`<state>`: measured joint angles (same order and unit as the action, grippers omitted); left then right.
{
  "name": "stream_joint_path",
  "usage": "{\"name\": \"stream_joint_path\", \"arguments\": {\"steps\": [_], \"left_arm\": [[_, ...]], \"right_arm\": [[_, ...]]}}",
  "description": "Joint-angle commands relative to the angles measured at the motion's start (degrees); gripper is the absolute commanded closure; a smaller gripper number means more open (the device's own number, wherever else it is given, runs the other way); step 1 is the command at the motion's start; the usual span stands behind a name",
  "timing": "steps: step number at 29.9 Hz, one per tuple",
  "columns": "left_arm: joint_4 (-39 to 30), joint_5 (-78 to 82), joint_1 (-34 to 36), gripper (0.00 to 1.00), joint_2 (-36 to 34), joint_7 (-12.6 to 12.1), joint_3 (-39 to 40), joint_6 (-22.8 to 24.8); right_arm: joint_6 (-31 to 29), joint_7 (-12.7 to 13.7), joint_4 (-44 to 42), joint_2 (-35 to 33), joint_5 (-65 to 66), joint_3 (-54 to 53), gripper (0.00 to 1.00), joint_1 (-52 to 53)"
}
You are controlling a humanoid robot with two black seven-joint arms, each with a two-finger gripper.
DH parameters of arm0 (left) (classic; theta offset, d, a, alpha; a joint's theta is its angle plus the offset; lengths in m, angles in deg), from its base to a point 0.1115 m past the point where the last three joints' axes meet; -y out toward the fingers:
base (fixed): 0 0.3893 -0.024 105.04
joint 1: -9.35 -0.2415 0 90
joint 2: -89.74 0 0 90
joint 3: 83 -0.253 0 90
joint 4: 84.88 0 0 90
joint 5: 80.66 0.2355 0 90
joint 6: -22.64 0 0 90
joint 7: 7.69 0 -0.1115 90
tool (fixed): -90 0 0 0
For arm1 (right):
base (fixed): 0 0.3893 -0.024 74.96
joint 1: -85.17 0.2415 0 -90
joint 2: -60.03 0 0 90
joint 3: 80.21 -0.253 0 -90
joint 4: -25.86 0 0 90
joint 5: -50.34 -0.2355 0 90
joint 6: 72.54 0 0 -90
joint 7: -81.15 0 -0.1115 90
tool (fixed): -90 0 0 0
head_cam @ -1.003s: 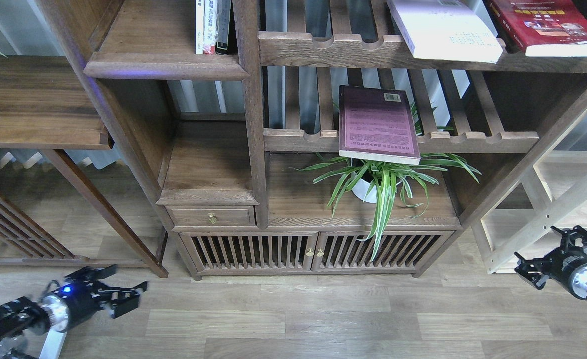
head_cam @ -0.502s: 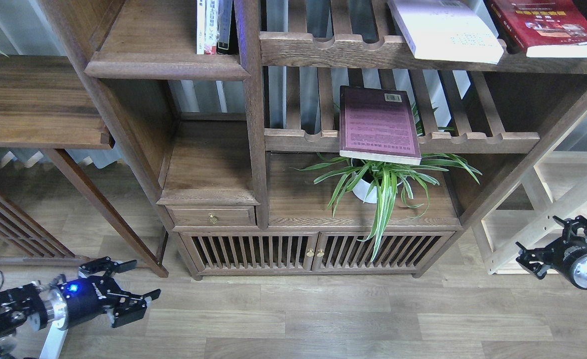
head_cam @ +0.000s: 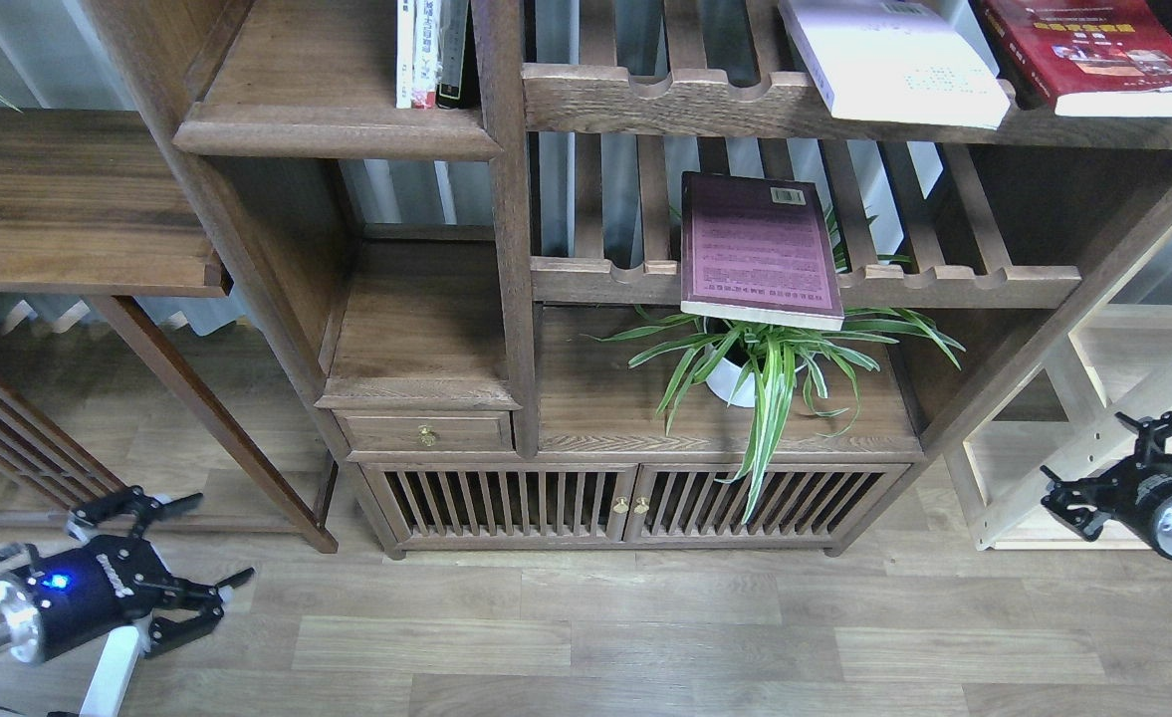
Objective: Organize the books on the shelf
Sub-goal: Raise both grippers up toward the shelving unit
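Observation:
A maroon-purple book (head_cam: 760,249) lies flat on the middle slatted rack, its front end hanging over the rail. On the rack above lie a pale white-lavender book (head_cam: 894,60) and a glossy red book (head_cam: 1093,50). A few books (head_cam: 431,50) stand upright on the shelf (head_cam: 337,129), the solid board in the narrow bay at upper left. Low over the floor at far left, my left gripper (head_cam: 217,540) is open and empty. My right gripper (head_cam: 1085,450) hangs at the far right edge, fingers spread, holding nothing. Both are far below the books.
A potted spider plant (head_cam: 760,368) stands under the maroon book, its leaves spilling over the cabinet front. A lower solid board (head_cam: 416,339) sits over a small drawer. A pale wood unit (head_cam: 1093,438) stands right, by my right gripper. A dark side table (head_cam: 78,199) stands left.
My left gripper has swung back to the left and its fingers are still spread wide. My right gripper has drifted a little upward. The books have not moved.

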<state>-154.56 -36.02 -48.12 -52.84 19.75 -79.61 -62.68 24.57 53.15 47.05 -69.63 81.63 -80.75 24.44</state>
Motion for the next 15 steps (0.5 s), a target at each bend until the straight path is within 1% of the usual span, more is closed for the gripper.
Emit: {"name": "stream_joint_path", "arguments": {"steps": [1, 4, 7, 11, 15], "left_arm": [[-2.73, 0.00, 0.17, 0.03, -2.69, -0.46, 2.32, -0.64], [-5.72, 0.00, 0.17, 0.03, -4.01, -1.34, 3.29, -0.81], [-6.43, 0.00, 0.17, 0.03, -4.28, -2.04, 3.64, -1.60], [-6.87, 0.00, 0.17, 0.03, -4.19, -2.13, 3.90, -2.22], [-7.40, 0.00, 0.26, 0.03, -4.63, -2.22, 3.99, -3.19]], "right_arm": [[2.54, 0.00, 3.14, -2.17, 3.42, -0.07, 0.00, 0.95], [3.60, 0.00, 8.14, -5.77, 3.69, -0.07, 0.00, 2.97], [5.18, 0.00, 12.81, -9.46, 3.87, -0.07, 0.00, 4.29], [6.77, 0.00, 16.68, -13.59, 5.01, -0.34, 0.00, 5.00], [9.66, 0.00, 20.72, -18.07, 8.87, -0.69, 0.00, 5.18]]}}
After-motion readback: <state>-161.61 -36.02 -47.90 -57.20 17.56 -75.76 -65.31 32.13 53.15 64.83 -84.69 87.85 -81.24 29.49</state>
